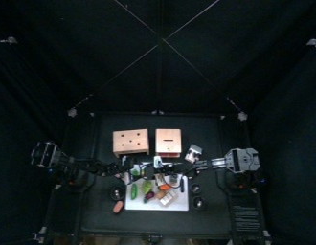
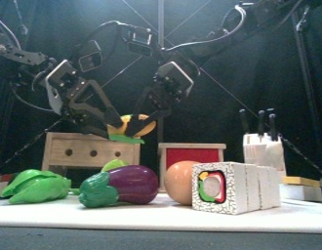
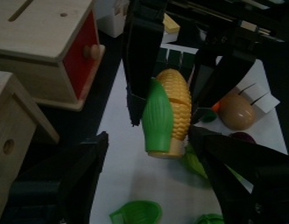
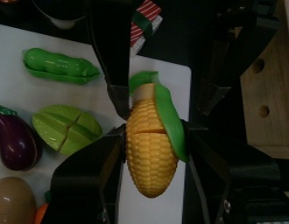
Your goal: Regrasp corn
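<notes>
The corn (image 3: 168, 109) is yellow with a green husk leaf and hangs in the air above the white mat. My right gripper (image 4: 158, 144) is shut on it, with a jaw on each side of the cob (image 4: 153, 153). My left gripper (image 3: 153, 149) faces it from the other side. Its jaws are open wide and stand on either side of the corn's end without closing on it. The front view shows the corn (image 2: 134, 125) between the two grippers, above the wooden box. In the top view both arms meet near the table's middle (image 1: 150, 165).
Two tan wooden boxes (image 1: 130, 142) (image 1: 169, 141) stand at the back. On the white mat (image 2: 164, 217) lie an eggplant (image 2: 131, 183), a green pepper (image 2: 36, 186), a sushi roll block (image 2: 235, 187) and a pea pod (image 4: 59, 63). A white knife block (image 2: 261, 148) stands right.
</notes>
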Controlling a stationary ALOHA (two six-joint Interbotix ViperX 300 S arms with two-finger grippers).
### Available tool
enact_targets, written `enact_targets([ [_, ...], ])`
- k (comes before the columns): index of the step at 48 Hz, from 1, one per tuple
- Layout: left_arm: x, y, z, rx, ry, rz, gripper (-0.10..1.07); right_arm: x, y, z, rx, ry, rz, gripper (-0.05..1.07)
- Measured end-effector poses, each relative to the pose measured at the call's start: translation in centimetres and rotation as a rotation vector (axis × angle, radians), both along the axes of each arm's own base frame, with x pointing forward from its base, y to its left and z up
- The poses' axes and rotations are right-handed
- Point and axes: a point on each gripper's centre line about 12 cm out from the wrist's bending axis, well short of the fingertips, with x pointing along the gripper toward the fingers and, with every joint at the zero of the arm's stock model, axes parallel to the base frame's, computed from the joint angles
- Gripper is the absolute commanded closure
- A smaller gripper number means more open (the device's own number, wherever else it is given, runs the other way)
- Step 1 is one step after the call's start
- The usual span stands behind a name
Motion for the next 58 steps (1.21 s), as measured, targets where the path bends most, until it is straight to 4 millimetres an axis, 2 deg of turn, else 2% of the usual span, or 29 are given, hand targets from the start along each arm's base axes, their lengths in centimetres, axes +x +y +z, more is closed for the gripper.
enact_targets([
  [15,0.46,-0.09,-0.03,0.001,0.002,-0.003,-0.03,0.17,-0.07,-0.25,0.0,0.003,-0.001,0.36],
  [27,0.49,-0.19,-0.37,0.002,0.012,-0.006,0.1,0.37,-0.01,-0.02,0.0,-0.003,0.0,0.36],
  [40,0.53,-0.1,-0.32,0.003,0.011,-0.004,0.16,0.41,-0.16,-0.03,-0.002,-0.003,-0.003,0.36],
  [51,0.53,-0.06,-0.34,0.008,0.013,-0.005,0.27,0.42,-0.01,-0.03,-0.002,-0.003,0.001,0.34],
  [58,0.53,-0.06,-0.34,0.009,0.013,-0.006,0.3,0.43,0.09,-0.03,0.008,-0.005,-0.003,0.34],
])
